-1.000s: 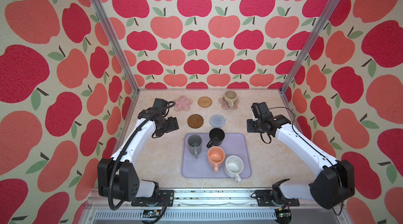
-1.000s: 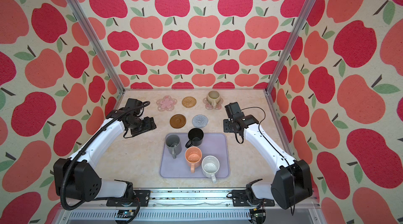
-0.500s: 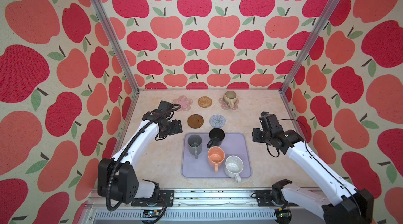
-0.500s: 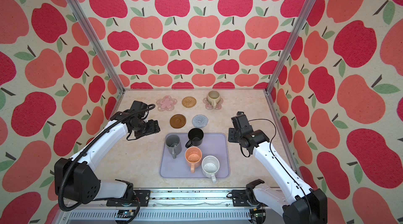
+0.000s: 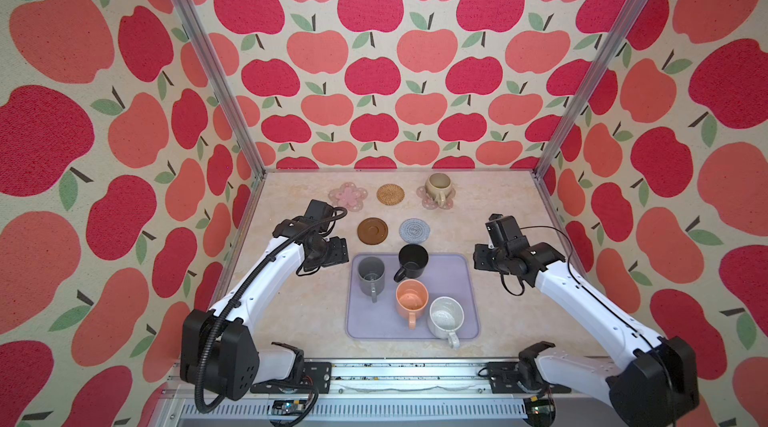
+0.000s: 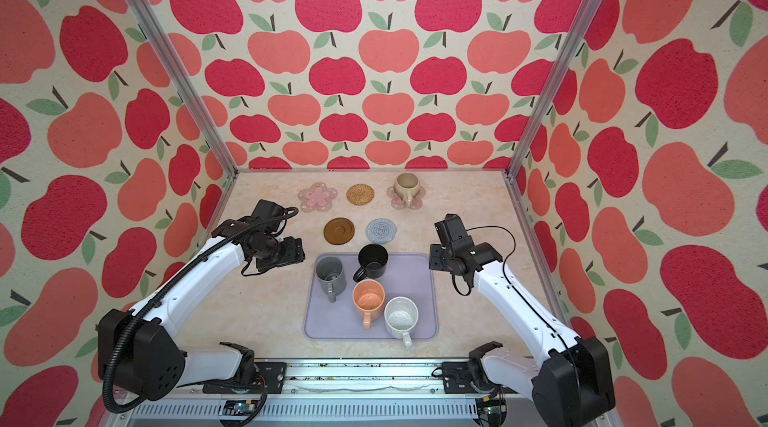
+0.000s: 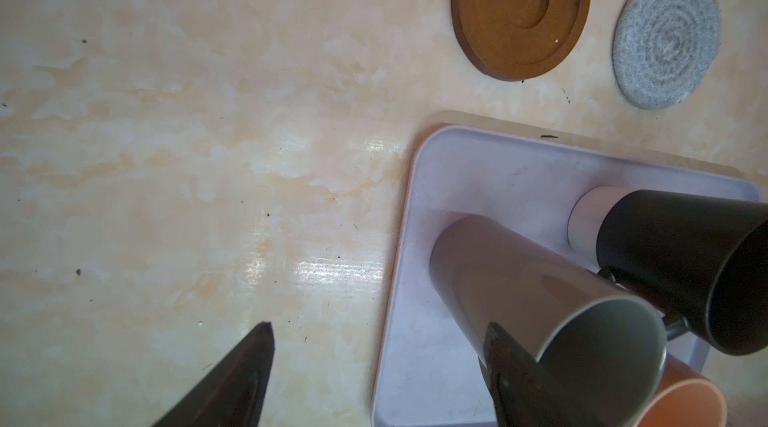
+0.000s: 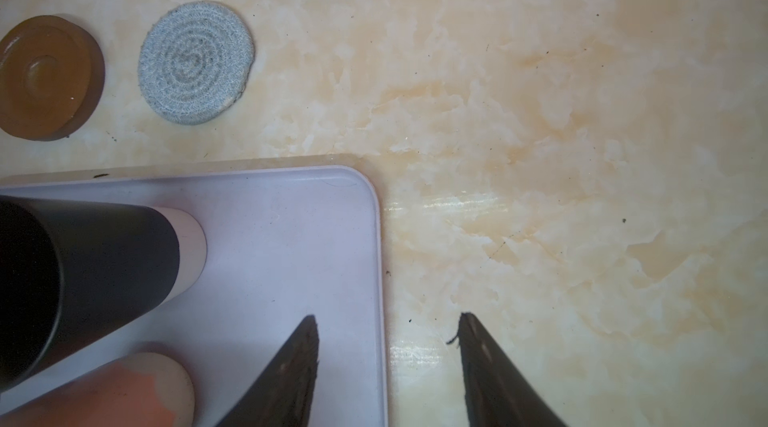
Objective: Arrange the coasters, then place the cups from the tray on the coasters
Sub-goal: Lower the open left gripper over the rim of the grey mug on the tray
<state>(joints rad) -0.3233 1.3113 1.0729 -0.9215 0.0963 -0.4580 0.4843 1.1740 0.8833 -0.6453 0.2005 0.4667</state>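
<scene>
five coasters (image 5: 372, 231), four cups (image 5: 371, 277) on tray (image 5: 449, 279), one on coaster

Left arm (image 5: 266, 275) nearer tray (image 5: 449, 279), right arm (image 5: 582, 300) nearer

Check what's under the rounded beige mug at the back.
A pink flower-shaped coaster; its petals stick out around the rounded beige mug. The coaster's centre is covered.

Left arm (image 5: 268, 279) and right arm (image 5: 582, 300): white links, black joints. Black corrugated conduit (image 5: 206, 346) runs along the left; thin black cable (image 5: 544, 230) loops at the right wrist.
</scene>
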